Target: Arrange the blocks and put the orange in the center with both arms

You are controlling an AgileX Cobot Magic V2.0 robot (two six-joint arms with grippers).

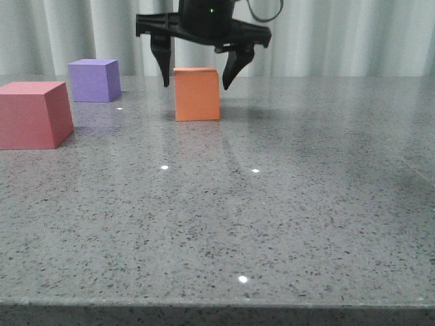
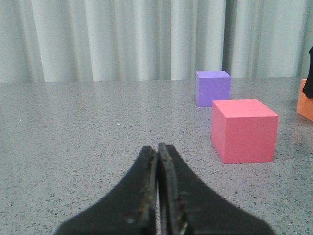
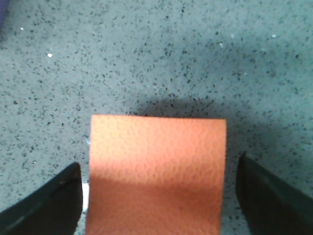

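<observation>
The orange cube (image 1: 197, 94) stands on the grey speckled table (image 1: 285, 217), toward the back middle. My right gripper (image 1: 196, 85) hangs over it, open, one finger on each side of the cube's top and small gaps between. In the right wrist view the orange cube (image 3: 156, 171) sits between the spread fingers of the right gripper (image 3: 159, 164). The red-pink cube (image 1: 34, 114) rests at the left and the purple cube (image 1: 95, 80) behind it. My left gripper (image 2: 158, 147) is shut on nothing, low over the table, apart from the red-pink cube (image 2: 244, 129) and purple cube (image 2: 212, 88).
A pale curtain (image 1: 340, 34) hangs behind the table's far edge. The table's front edge (image 1: 217, 307) runs across the bottom of the front view. A sliver of the orange cube (image 2: 305, 105) shows at the edge of the left wrist view.
</observation>
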